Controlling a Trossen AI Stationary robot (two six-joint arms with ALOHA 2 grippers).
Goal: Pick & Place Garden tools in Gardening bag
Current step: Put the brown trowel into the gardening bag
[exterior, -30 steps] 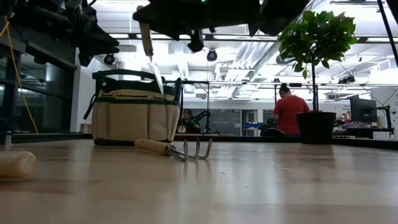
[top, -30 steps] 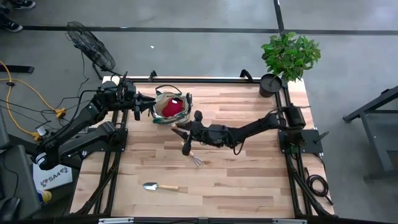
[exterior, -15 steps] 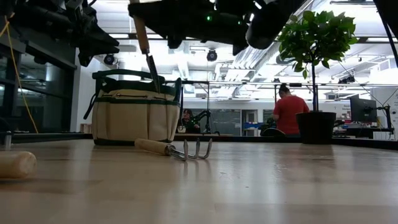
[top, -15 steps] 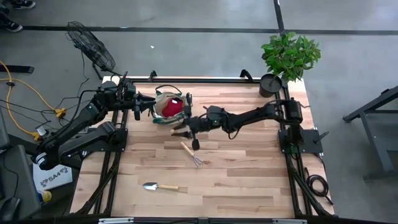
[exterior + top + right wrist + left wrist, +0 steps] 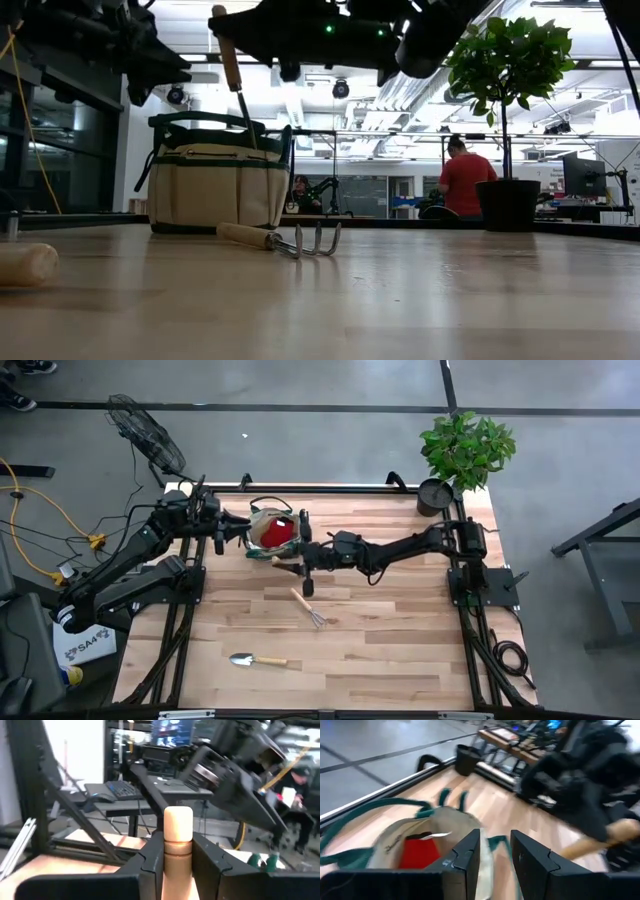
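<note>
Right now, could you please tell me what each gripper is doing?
Left gripper: shut on the gardening bag's rim.
Right gripper: shut on a wooden-handled tool, beside the bag.

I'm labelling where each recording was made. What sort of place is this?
Probably a robotics lab or open workshop: a framed wooden table on bare concrete, a pedestal fan, desks with monitors, and a seated person in the room behind.

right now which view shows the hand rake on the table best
The low view: the hand rake lies side-on in front of the gardening bag, wooden handle and metal tines both clear. The high view shows it only small, lying free on the table. Neither wrist view shows it.
</note>
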